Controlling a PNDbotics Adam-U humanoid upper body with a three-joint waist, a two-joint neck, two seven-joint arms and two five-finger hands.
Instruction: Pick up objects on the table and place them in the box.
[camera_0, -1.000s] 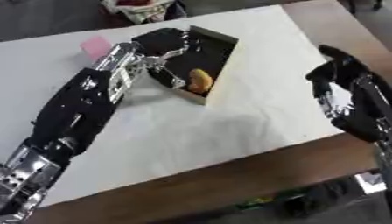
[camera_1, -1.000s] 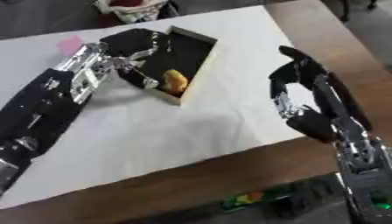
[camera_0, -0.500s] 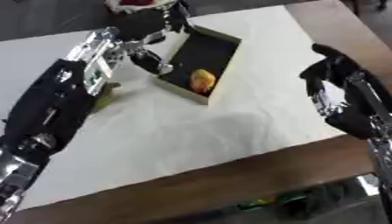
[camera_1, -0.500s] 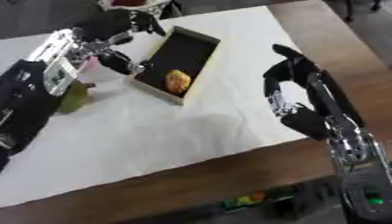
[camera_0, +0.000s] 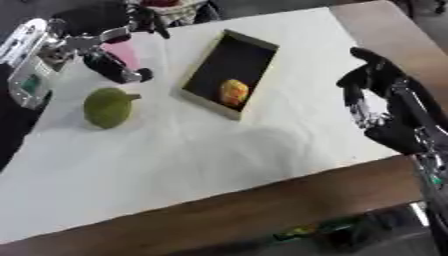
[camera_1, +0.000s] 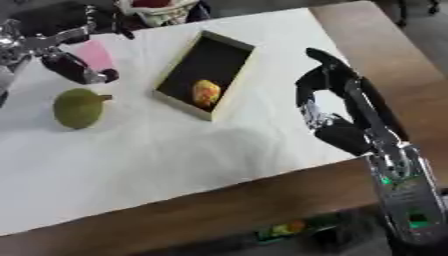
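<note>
both arms over the table, hands holding nothing

the left hand (camera_0: 105, 47) hangs at the far left, its fingers spread and relaxed. the right hand (camera_1: 328, 100) rests at the right, fingers pointing far and gently curved, its forearm running back to the near right corner.

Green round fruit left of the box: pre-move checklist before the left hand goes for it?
1. Green round fruit with short stem free on the white cloth, nothing touching it: ok.
2. Left robot hand empty, above and behind the fruit: ok; its fingers are open: ok.
3. Shallow black box with pale wooden rim has room; only an orange-yellow object inside: ok.
4. Pink flat object lies under the left robot hand, could get in the way: not ok.
5. Right robot hand idle at the right, away from the box: ok.
</note>
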